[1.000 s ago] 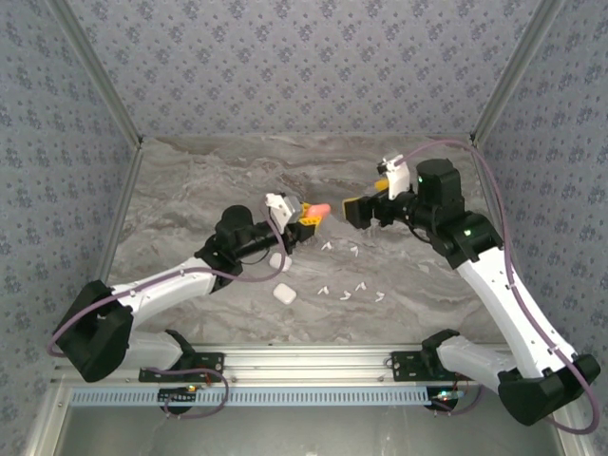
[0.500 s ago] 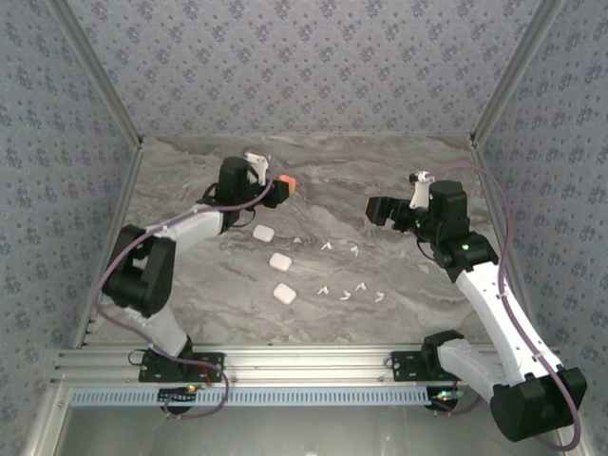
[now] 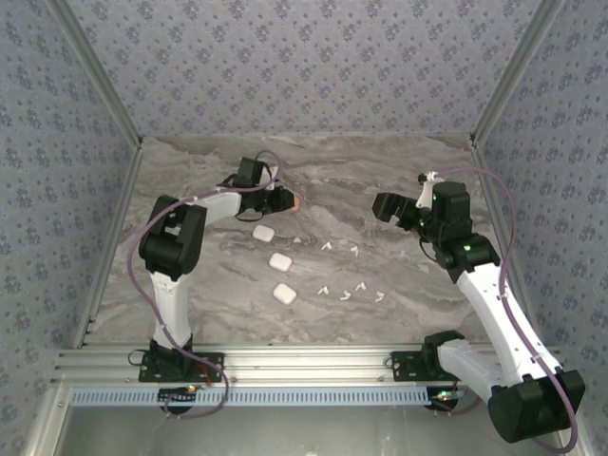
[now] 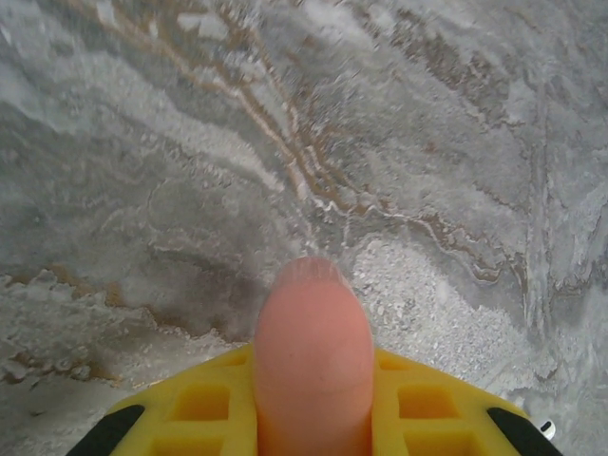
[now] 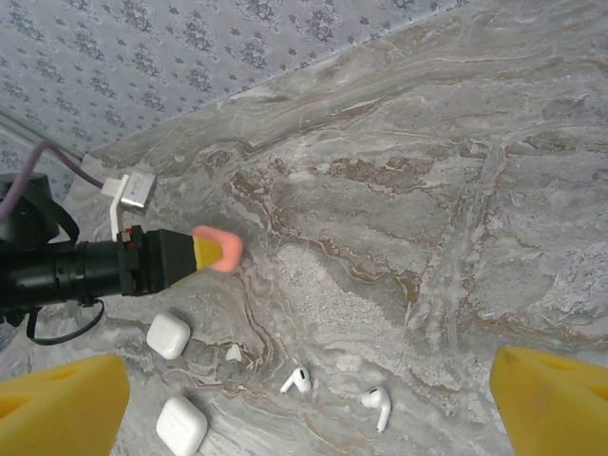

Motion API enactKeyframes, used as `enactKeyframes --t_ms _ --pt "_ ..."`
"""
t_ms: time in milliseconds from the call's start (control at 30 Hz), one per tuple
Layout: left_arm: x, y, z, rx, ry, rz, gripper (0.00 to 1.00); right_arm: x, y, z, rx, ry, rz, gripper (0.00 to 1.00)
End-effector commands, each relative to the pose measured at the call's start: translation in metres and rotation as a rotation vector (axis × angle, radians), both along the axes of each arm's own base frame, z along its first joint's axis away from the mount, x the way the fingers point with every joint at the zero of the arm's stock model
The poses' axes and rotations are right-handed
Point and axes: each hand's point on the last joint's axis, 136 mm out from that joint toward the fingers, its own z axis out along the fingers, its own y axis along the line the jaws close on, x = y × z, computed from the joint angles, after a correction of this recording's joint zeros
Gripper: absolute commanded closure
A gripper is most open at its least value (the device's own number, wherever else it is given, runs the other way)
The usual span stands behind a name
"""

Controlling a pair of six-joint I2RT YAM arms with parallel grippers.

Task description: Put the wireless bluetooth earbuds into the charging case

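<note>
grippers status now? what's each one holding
left gripper: shut on a coral-pink rounded piece; whether case or earbud cannot be told.
right gripper: open wide, holding nothing.

The table (image 3: 399,285) under me looks like polished grey stone, veined, with a grainier patch near my left gripper (image 4: 313,380). Its yellow fingers (image 4: 199,404) are matt plastic moulded with square pockets, and the coral-pink piece (image 4: 313,323) between them looks smooth and matt, almost rubbery. The earbuds (image 5: 296,381) are glossy white plastic. The cases (image 5: 168,335) are white too, with a softer sheen. The walls (image 3: 304,66) look like matt printed paper, and the front rail (image 3: 304,359) like bare brushed metal.
</note>
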Motion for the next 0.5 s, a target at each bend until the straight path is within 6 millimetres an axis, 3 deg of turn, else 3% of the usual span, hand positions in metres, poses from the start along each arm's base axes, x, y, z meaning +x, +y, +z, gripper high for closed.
enactKeyframes --t_ms 0,267,467 --pt "0.006 -0.004 0.000 -0.062 0.055 0.019 0.92 0.001 -0.006 -0.006 0.002 0.026 -0.035 0.00" --pt "0.009 0.007 -0.010 -0.048 0.079 0.052 0.69 0.001 -0.008 -0.009 -0.007 0.034 -0.040 0.00" --pt "0.009 0.017 -0.010 0.006 0.079 0.072 0.59 0.000 -0.008 -0.011 -0.012 0.039 -0.036 0.00"
